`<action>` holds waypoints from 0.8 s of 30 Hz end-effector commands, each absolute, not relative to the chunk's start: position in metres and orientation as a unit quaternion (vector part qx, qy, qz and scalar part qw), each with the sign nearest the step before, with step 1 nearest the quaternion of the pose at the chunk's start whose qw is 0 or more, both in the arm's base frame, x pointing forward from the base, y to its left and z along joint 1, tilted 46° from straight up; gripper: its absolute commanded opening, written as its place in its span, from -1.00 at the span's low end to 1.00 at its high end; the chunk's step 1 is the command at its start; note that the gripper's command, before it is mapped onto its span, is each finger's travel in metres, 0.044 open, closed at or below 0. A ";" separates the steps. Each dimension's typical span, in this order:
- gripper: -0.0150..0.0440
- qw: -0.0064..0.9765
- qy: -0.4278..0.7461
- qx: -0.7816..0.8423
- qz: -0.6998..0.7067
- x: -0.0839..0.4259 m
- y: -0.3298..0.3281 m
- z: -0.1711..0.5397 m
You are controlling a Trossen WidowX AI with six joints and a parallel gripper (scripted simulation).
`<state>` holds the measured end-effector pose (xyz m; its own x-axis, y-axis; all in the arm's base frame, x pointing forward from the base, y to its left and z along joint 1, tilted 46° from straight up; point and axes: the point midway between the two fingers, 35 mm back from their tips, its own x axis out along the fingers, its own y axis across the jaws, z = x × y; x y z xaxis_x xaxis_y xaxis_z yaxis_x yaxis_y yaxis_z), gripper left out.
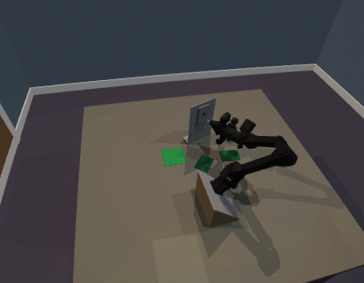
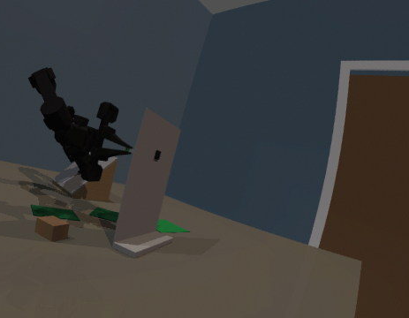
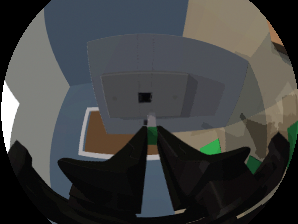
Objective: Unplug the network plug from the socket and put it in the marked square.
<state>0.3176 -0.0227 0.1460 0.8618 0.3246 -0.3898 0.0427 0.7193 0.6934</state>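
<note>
Fingers of the gripper stand nearly closed, pinching the plug. Its green body sits between the tips, and its pale end points out past them towards the panel, so the long axis runs roughly along the fingers. The plug is out of the socket, whose dark hole shows uncovered just ahead; whether the tab is pressed cannot be told.

The upright panel faces the hand closely. Backing straight away first should keep the plug and fingers from catching it.

Below, on the table, lies a bright green square, probably the marked one. In the top view it is down and to the left of the plug, beside the panel's foot, so the carry must go sideways as well as down. Two dark green patches lie nearer the arm and could mislead. The arm rises from a wedge. Farther off is a brown door.
</note>
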 end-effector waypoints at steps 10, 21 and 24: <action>-0.49 0.894 0.249 0.364 0.081 0.310 -0.023 0.148; -0.49 0.894 0.249 0.364 0.081 0.305 -0.024 0.149; -0.49 0.894 0.249 0.363 0.081 0.304 -0.024 0.149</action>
